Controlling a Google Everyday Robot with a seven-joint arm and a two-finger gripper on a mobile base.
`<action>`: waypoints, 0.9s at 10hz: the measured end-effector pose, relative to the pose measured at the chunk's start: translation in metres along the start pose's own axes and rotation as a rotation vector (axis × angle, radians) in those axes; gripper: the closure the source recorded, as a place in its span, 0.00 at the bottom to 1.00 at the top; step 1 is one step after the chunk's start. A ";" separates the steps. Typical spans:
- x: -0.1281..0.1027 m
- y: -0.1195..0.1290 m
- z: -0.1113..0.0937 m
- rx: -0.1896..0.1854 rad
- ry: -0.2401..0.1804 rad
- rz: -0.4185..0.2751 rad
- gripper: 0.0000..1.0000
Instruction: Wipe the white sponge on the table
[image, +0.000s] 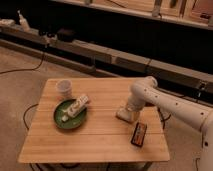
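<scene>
The light-wood plank-striped table (100, 135) fills the middle of the camera view. My white arm reaches in from the right and bends down to the table top right of centre. The gripper (125, 113) points down and its tip rests at the table surface. A small pale pad, the white sponge (123, 117), shows right under the gripper's tip against the wood. I cannot make out where the sponge ends and the gripper begins.
A green plate (65, 119) with a white bottle-like item (79, 105) on it lies at the left. A white cup (63, 88) stands behind it. A dark flat packet (138, 134) lies near the front right edge. Cables run over the floor to the left.
</scene>
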 end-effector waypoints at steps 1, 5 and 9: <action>0.023 -0.001 -0.004 0.013 0.003 0.056 0.52; 0.067 -0.040 -0.011 0.051 0.013 0.174 0.52; 0.070 -0.098 -0.015 0.073 0.033 0.202 0.52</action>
